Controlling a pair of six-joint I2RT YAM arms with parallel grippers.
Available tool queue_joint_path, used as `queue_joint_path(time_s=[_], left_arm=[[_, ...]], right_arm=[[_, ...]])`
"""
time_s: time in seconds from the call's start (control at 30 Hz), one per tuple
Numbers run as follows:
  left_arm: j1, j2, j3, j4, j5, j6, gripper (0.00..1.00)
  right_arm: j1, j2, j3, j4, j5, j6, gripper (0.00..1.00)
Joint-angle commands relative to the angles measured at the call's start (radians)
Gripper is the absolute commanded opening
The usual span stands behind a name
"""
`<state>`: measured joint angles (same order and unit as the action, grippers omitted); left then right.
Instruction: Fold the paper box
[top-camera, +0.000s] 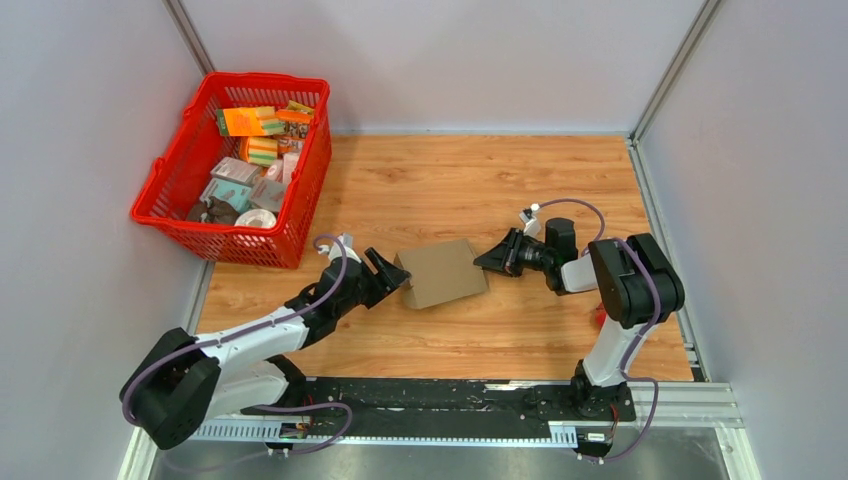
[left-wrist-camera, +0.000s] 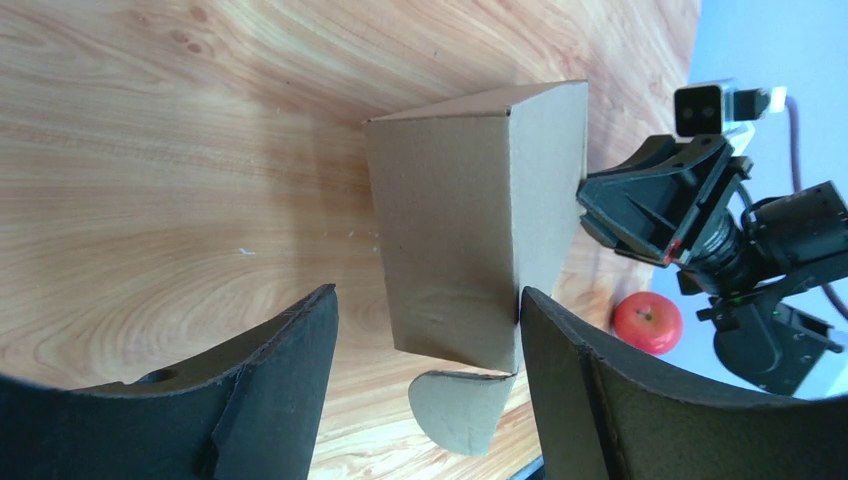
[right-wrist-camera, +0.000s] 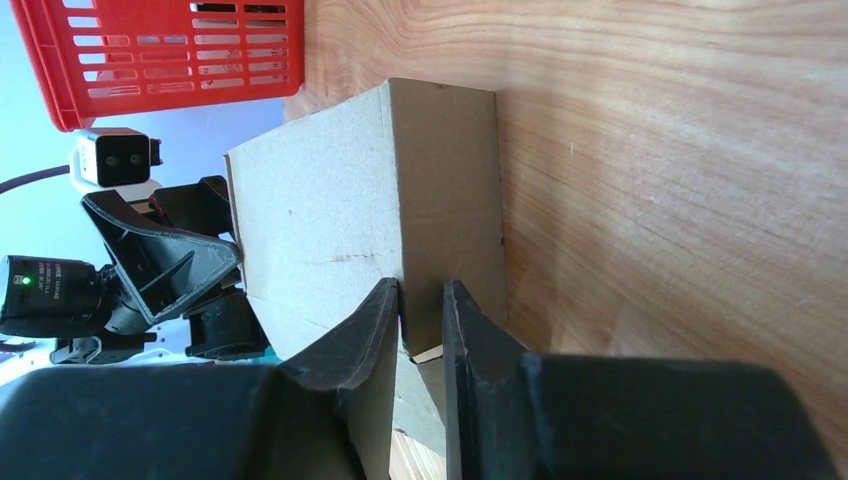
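The brown paper box (top-camera: 443, 272) lies in the middle of the wooden table, partly formed, with a rounded flap (left-wrist-camera: 462, 408) hanging loose at its left end. My left gripper (top-camera: 392, 272) is open at that end. In the left wrist view (left-wrist-camera: 428, 295) the box (left-wrist-camera: 470, 230) reaches in between the fingers and its edge touches one fingertip (left-wrist-camera: 530, 305). My right gripper (top-camera: 490, 260) is at the box's right end. In the right wrist view (right-wrist-camera: 420, 290) its fingers are pinched on a cardboard edge of the box (right-wrist-camera: 330, 200).
A red basket (top-camera: 235, 165) full of small packages stands at the back left and shows in the right wrist view (right-wrist-camera: 160, 50). A red apple (left-wrist-camera: 647, 322) lies near the right arm's base (top-camera: 600, 317). Grey walls enclose the table.
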<state>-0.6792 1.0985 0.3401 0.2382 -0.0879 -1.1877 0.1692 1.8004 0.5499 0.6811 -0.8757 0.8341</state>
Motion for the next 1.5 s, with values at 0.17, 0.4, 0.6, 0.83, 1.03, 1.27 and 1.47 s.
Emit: queue_joint_path(time_s=[0.17, 0.4, 0.6, 0.83, 1.03, 1.27, 1.47], left_arm=[[0.004, 0.098, 0.022, 0.212, 0.033, -0.064, 0.75], [0.004, 0.216, 0.036, 0.366, 0.077, -0.081, 0.76], [0.004, 0.265, 0.068, 0.408, 0.103, -0.049, 0.75], [0.004, 0.233, 0.02, 0.394, 0.102, -0.056, 0.58], [0.003, 0.175, -0.024, 0.348, 0.112, -0.084, 0.54], [0.006, 0.058, -0.03, 0.236, 0.169, -0.177, 0.54], [0.03, -0.049, 0.031, 0.0, 0.264, -0.262, 0.55]], right_arm=[[-0.013, 0.073, -0.022, -0.015, 0.055, -0.015, 0.2], [-0.016, 0.079, -0.022, -0.005, 0.052, -0.015, 0.2], [-0.016, 0.074, -0.022, -0.003, 0.049, -0.018, 0.2], [0.0, 0.007, -0.022, -0.082, 0.079, -0.073, 0.28], [0.035, -0.183, 0.015, -0.4, 0.258, -0.236, 0.55], [0.163, -0.531, 0.114, -0.814, 0.599, -0.355, 0.82], [0.551, -0.733, 0.206, -0.982, 0.943, -0.58, 0.93]])
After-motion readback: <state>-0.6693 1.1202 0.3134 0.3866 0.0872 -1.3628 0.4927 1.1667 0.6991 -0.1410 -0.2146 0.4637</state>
